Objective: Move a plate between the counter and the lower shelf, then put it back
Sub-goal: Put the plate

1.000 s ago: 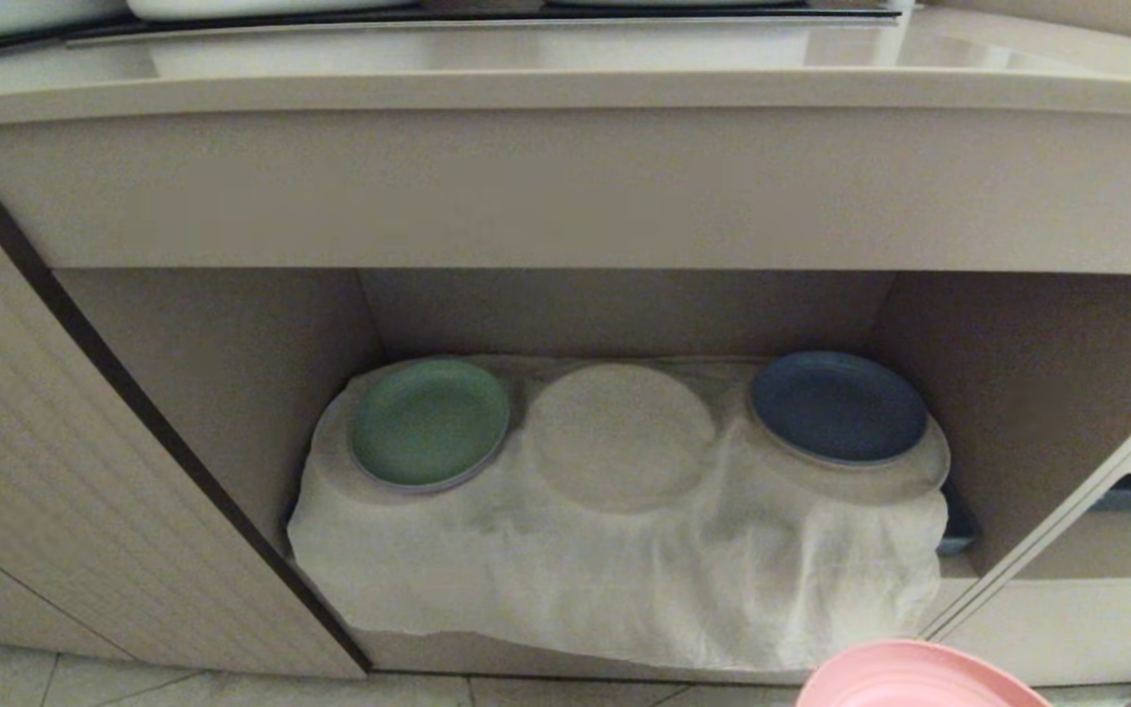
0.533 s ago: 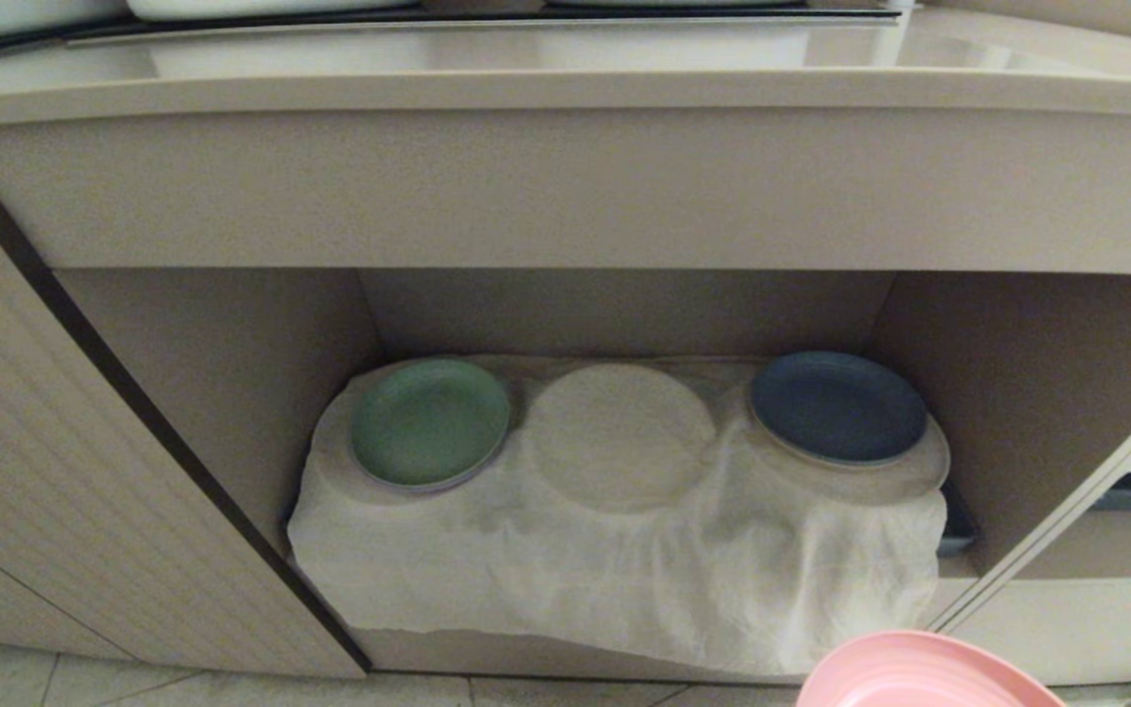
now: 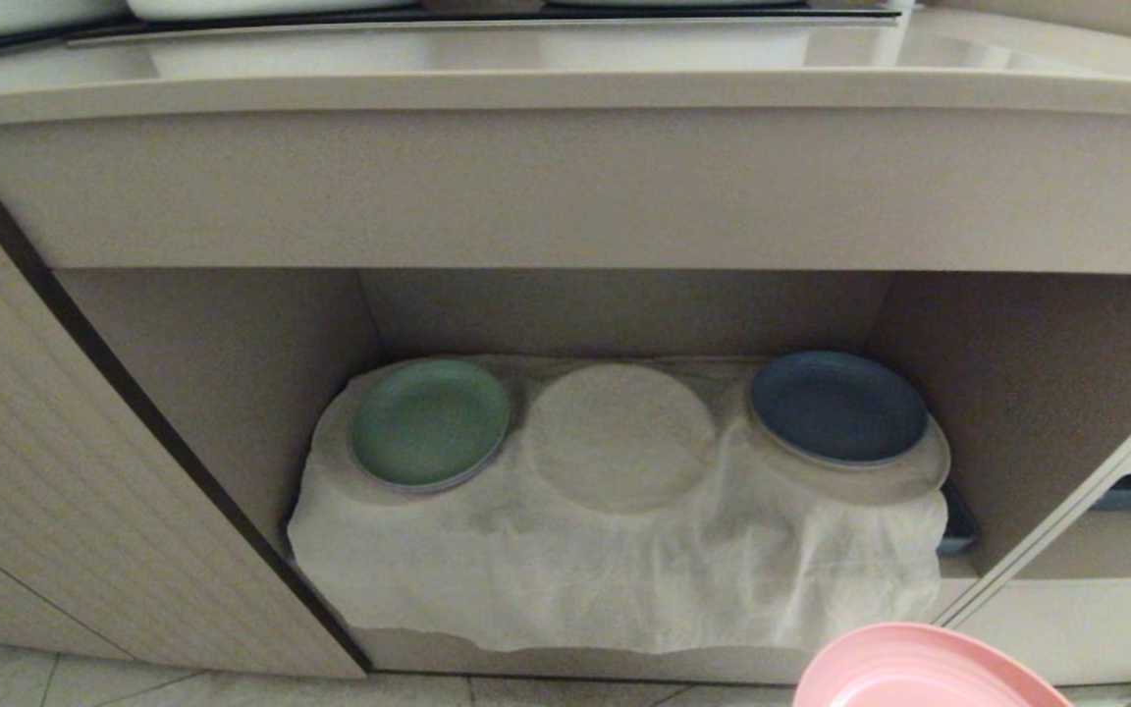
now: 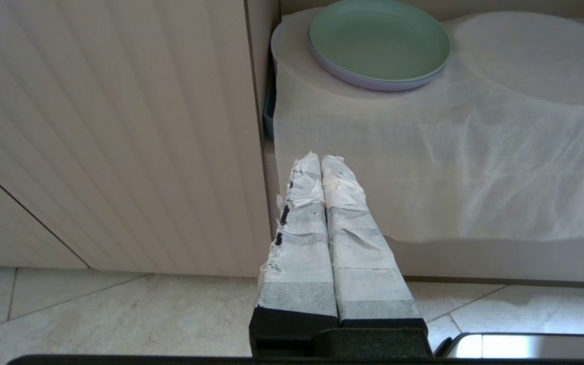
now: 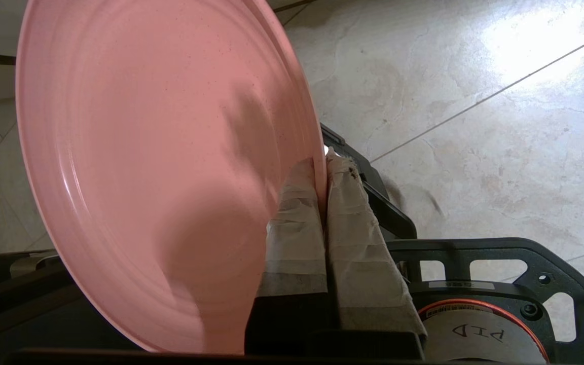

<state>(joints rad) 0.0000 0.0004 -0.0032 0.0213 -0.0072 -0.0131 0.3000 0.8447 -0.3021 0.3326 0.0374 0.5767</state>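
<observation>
Your right claw [image 5: 321, 175] is clamped on the round salmon-pink plate's [image 3: 929, 668] rim, at five o'clock below the cloth-draped lower shelf [image 3: 624, 579]; your left claw [image 4: 321, 161] is pressed together.

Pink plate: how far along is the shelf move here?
Done: the right gripper is shut on the pink plate, held above the floor, off the counter. In hand: carrying it. Left: setting it on the lower shelf, where the middle hump is bare, then returning it.

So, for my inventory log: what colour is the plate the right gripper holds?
Salmon pink, plain; the plate shows best in the right wrist view.
</observation>
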